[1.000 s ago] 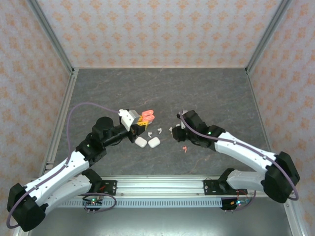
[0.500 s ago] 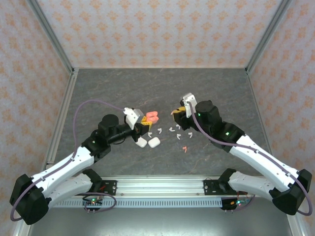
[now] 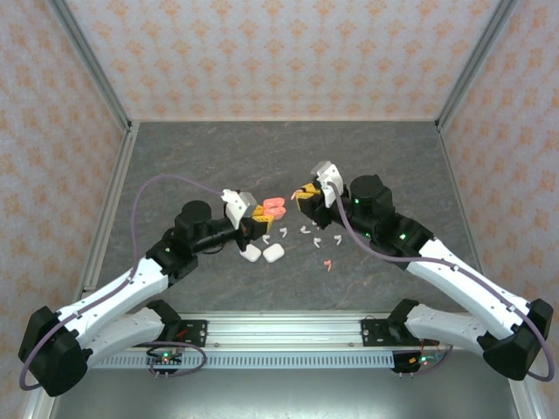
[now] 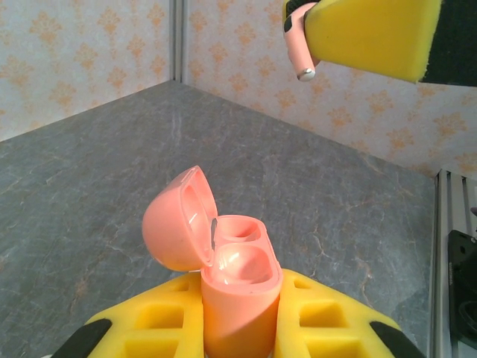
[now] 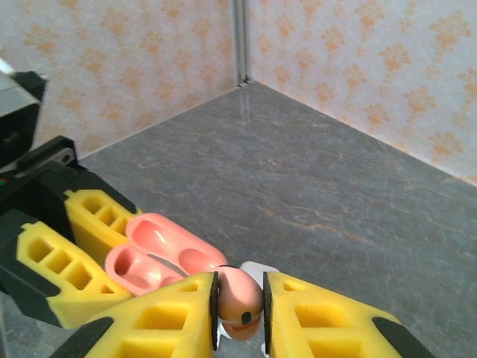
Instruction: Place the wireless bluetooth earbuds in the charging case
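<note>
Top external view: one dark grey bench (image 3: 201, 157), with two arms coming in from its near edge to meet around its middle. The left arm (image 3: 113, 297) enters from the near left corner, the right arm (image 3: 454, 275) from the near right corner.

The left gripper (image 3: 258, 220) is clamped tight on one coral charging case (image 3: 273, 207). In the left wrist view that case (image 4: 237, 291) stands upright between the yellow fingers (image 4: 160, 321), its lid (image 4: 177, 220) swung open to the left and both sockets showing.

The right gripper (image 3: 306, 194), just right of the case and apart from it, is closed narrow on one coral earbud (image 5: 240, 298), pinched between its yellow pads (image 5: 320, 313). From the left wrist, this earbud (image 4: 299, 41) hangs stem down, above and to the right of the open case, not touching it.

Two closed white cases (image 3: 251, 253) lie side by side on the bench, between its middle and its near edge. Six white earbuds (image 3: 304, 230), as far as I can count at this size, lie scattered from just beyond those cases out to their right, each apart from the others. A second coral earbud (image 3: 327, 264) lies alone, closer to the near edge than the white ones.
</note>
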You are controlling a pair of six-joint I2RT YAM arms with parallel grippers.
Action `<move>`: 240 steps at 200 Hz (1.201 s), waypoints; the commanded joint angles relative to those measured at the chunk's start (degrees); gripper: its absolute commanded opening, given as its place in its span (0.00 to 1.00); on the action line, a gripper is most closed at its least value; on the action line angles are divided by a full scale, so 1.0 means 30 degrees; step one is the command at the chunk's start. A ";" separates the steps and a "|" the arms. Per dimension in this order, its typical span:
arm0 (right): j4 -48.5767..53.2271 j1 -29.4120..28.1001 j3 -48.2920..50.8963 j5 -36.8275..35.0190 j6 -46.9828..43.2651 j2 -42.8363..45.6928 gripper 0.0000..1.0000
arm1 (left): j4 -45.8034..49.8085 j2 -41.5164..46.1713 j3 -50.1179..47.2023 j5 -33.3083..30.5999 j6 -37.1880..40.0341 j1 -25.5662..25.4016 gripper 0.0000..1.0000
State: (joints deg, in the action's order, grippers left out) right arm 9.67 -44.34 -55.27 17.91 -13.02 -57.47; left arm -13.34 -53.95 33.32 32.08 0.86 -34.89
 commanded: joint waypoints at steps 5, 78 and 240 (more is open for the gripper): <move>-0.1208 -0.0380 -0.0211 0.1146 -0.0917 -0.0209 0.22 | -0.1000 0.0171 0.0604 0.0756 -0.0116 -0.0263 0.00; -0.1395 -0.1090 -0.0211 0.0684 -0.1599 -0.1102 0.22 | -0.0796 0.0172 0.0815 0.0851 0.0037 -0.0322 0.00; -0.1715 -0.1613 -0.0330 0.0835 -0.1697 -0.2434 0.22 | -0.0724 0.0055 0.0875 0.0742 0.0152 -0.0410 0.00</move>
State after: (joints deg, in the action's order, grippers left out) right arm 6.68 -48.84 -55.27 19.55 -17.67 -64.69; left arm -13.52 -53.95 34.04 33.85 0.91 -35.64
